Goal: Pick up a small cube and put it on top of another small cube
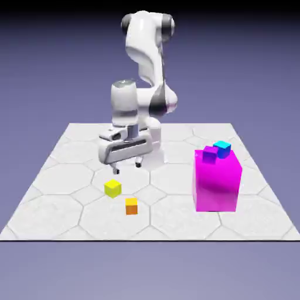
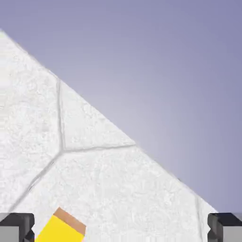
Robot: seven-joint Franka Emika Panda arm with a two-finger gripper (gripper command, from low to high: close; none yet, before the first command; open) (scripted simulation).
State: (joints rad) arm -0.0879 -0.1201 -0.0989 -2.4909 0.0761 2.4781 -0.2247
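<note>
Four cubes, one block: we are reading this scene by size.
Magenta block: serving as a pedestal, bearing the cyan cube beside a purple cube.
Gripper: hovering with jaws wide, empty, readying a grasp.
Yellow cube: lying on the table, just below the gripper.
Orange cube: sitting nearby, a distractor.

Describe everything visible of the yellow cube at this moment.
The yellow cube is tiny, bright and plain-faced, with a matte, uniform look. It sits flat on the white hexagon-patterned table, untouched, beside the orange cube but apart from it. The open gripper hangs above and behind it. In the hand view it is out of sight.
</note>
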